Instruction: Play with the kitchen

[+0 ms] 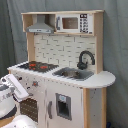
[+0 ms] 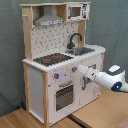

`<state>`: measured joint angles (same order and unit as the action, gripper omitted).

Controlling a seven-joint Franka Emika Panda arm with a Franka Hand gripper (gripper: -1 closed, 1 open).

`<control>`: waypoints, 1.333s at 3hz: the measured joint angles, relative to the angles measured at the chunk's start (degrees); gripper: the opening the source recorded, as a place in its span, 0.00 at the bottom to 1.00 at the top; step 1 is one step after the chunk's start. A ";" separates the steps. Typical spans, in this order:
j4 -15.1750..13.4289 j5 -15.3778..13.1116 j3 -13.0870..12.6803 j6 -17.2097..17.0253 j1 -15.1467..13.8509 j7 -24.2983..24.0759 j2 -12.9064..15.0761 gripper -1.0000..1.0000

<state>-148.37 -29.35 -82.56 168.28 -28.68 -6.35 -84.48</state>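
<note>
The kitchen [image 1: 65, 55] [image 2: 60, 30] is a tall white and light-wood toy unit. It has a red-ringed hob [image 1: 37, 65] [image 2: 51, 59], a black faucet [image 1: 84, 59] [image 2: 75, 39] over the sink [image 1: 74, 74] [image 2: 82, 50], a hood [image 2: 49, 20] and a microwave [image 1: 72, 23]. My white gripper [image 2: 80, 68] [image 1: 19, 90] reaches in from the second exterior view's right. Its tip is at the front panel beside the knobs [image 2: 64, 75], just above the oven door [image 2: 64, 96]. I cannot make out contact with a knob.
A grey curtain [image 1: 115, 50] hangs behind the kitchen. The unit stands on a wooden surface [image 2: 100, 112]. To the oven's right in the first exterior view is a white cupboard door [image 1: 62, 106] with a small window.
</note>
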 joint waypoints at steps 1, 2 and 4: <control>-0.97 0.00 0.50 5.37 -2.45 -2.00 -0.42 1.00; -1.21 0.00 0.92 10.94 -5.36 -3.73 -0.72 1.00; -1.31 0.06 2.28 22.07 -10.36 -7.28 -0.73 1.00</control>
<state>-149.68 -29.29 -80.28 190.34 -39.04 -13.63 -85.22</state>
